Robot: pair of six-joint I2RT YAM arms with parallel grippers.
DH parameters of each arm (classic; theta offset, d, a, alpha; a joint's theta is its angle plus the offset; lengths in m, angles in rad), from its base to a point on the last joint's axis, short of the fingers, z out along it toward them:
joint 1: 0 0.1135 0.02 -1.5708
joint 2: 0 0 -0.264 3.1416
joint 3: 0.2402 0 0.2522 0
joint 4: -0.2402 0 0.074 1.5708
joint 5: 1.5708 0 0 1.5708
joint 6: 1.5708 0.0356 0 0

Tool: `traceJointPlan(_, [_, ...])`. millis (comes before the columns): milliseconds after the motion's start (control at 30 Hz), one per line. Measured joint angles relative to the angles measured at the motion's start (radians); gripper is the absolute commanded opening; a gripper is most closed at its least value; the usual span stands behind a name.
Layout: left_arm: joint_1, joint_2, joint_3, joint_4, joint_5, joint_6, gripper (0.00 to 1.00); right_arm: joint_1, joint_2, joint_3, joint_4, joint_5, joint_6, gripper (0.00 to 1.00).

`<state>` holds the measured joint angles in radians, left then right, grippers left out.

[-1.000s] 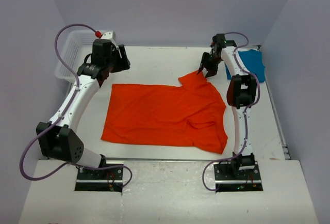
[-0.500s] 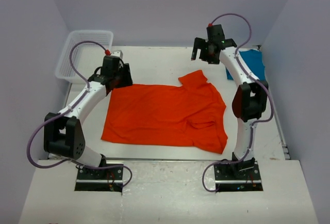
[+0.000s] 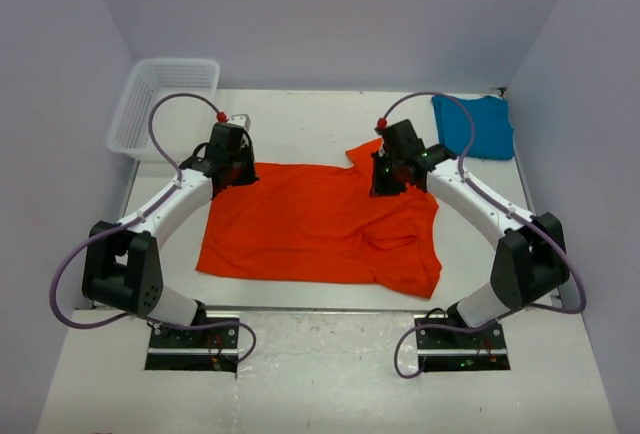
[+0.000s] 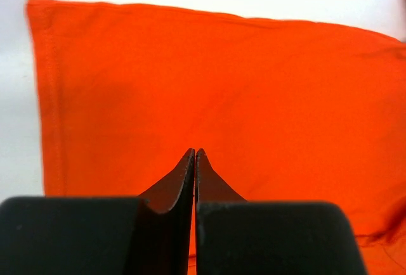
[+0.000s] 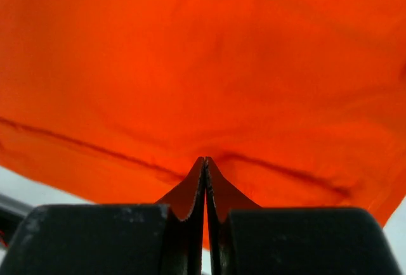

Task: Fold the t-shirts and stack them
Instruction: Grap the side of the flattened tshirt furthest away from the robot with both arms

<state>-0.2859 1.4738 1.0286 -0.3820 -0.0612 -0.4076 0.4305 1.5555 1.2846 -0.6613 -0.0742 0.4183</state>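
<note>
The orange-red t-shirt (image 3: 320, 224) lies spread flat on the white table, one sleeve sticking up at its far edge. My left gripper (image 3: 240, 174) is shut at the shirt's far left corner. In the left wrist view its closed tips (image 4: 195, 152) hover over smooth cloth (image 4: 222, 78) with nothing visibly pinched. My right gripper (image 3: 383, 186) is shut above the shirt just below the raised sleeve. In the right wrist view its tips (image 5: 205, 159) meet at a dark crease in the cloth (image 5: 203, 66); I cannot tell if cloth is caught. The teal-blue t-shirt (image 3: 475, 124) lies folded at the far right.
A white mesh basket (image 3: 128, 104) stands at the far left corner of the table. The right table edge runs close beside the teal shirt. Purple walls close in the back and sides.
The left arm came down and the right one rose, both moving inward over the orange shirt, the right one from above the far sleeve. Both grippers went from open to shut. The shirt lies as before.
</note>
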Motion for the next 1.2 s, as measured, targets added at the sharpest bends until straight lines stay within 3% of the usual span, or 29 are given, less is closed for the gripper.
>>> traceJointPlan(233, [-0.136, -0.002, 0.029, 0.009, 0.088, -0.028, 0.00, 0.140, -0.141, -0.224, -0.026, 0.008, 0.048, 0.00])
traceJointPlan(500, [-0.232, -0.092, -0.111, -0.002, 0.105, -0.136, 0.00, 0.185, -0.347, -0.446, 0.006, 0.000, 0.100, 0.00])
traceJointPlan(667, [-0.232, -0.092, -0.115, -0.005, 0.099, -0.155, 0.00, 0.201, -0.279, -0.540, 0.053, -0.006, 0.124, 0.00])
traceJointPlan(1200, [-0.232, -0.127, -0.044, -0.056, 0.077, -0.141, 0.00, 0.262, 0.001, -0.492, 0.249, -0.041, 0.190, 0.00])
